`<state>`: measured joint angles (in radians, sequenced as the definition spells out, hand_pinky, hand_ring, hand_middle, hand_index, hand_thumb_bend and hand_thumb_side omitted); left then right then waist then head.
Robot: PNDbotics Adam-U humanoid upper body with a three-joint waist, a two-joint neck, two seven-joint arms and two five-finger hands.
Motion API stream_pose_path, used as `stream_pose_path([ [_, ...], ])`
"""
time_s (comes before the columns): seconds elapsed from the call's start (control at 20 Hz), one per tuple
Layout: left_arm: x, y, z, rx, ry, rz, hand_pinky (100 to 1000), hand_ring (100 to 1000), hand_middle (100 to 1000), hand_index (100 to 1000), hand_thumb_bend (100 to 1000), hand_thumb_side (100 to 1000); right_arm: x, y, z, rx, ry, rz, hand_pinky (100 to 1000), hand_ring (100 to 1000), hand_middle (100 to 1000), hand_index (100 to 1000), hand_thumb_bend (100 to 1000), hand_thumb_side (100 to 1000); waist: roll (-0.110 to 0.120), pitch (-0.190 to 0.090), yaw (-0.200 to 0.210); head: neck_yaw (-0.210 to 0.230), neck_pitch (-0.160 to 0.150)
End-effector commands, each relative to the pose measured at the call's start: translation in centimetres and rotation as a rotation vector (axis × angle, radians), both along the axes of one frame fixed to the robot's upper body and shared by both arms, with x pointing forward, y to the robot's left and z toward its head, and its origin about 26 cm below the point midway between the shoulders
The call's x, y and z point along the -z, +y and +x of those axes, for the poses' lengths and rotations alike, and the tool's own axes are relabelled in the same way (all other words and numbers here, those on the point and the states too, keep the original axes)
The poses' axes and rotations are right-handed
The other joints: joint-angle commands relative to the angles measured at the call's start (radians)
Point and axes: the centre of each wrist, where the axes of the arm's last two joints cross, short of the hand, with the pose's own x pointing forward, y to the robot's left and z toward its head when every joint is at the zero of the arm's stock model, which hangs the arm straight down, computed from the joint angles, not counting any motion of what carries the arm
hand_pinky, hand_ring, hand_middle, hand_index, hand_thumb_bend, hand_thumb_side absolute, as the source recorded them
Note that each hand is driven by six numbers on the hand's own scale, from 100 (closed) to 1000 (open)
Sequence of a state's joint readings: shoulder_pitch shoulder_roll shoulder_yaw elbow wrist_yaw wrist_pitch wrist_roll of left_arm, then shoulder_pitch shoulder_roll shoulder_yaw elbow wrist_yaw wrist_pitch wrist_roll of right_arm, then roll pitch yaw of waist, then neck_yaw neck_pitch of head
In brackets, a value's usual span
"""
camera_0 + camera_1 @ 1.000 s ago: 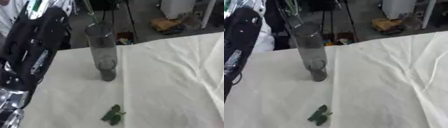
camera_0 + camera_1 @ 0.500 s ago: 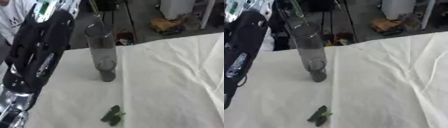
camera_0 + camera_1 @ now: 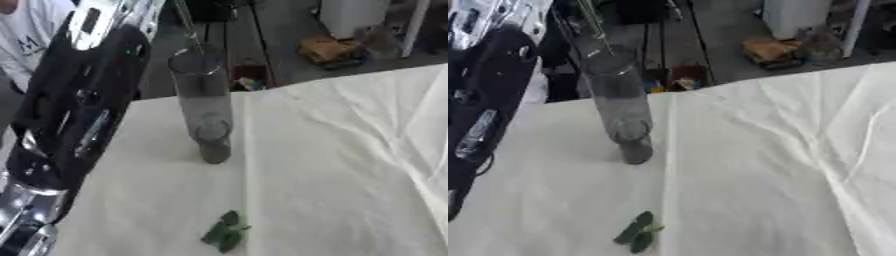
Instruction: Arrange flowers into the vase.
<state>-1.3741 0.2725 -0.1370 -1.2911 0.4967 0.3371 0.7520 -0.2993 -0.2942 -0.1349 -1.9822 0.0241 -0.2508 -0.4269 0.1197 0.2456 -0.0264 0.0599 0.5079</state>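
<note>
The left arm (image 3: 79, 105) is beside the vase (image 3: 203, 105), its hand out of view; a stem (image 3: 186, 22) enters. A swing could topple the vase.

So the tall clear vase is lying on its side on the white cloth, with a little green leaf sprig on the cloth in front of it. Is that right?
Not quite. The tall clear vase stands upright on the white cloth, not on its side; the left eye view shows this. The rest holds: a little green leaf sprig lies on the cloth in front of it.
</note>
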Motion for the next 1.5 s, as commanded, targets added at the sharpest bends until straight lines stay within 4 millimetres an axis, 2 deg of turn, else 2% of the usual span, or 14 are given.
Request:
stream_pose_path([
  [0.05, -0.8, 0.4, -0.4, -0.178, 0.117, -0.001, 100, 100, 100, 100, 100, 752, -0.9, 0.1, -0.2, -0.011, -0.031, -0.006, 762, 618, 481, 830, 100, 930, -0.008, -0.018, -0.004, 0.005, -0.014],
  [0.4, -0.1, 0.2, 0.2, -0.174, 0.148, -0.005, 100, 100, 100, 100, 100, 757, -0.8, 0.1, -0.2, -0.012, -0.029, -0.006, 764, 619, 480, 831, 100, 931, -0.008, -0.014, -0.006, 0.008, -0.01],
  [0.85, 1.3, 0.6, 2.0, -0.209, 0.214, -0.008, 100, 100, 100, 100, 100, 761, -0.8, 0.1, -0.2, -0.012, -0.025, -0.006, 766, 620, 478, 833, 100, 933, -0.003, -0.009, -0.012, 0.009, -0.01],
  [1.5, 2.2, 0.2, 2.5, -0.199, 0.25, -0.004, 100, 100, 100, 100, 100, 780, -0.8, 0.1, -0.2, -0.018, -0.019, -0.009, 769, 620, 475, 835, 100, 935, -0.001, 0.0, -0.014, 0.015, -0.017],
])
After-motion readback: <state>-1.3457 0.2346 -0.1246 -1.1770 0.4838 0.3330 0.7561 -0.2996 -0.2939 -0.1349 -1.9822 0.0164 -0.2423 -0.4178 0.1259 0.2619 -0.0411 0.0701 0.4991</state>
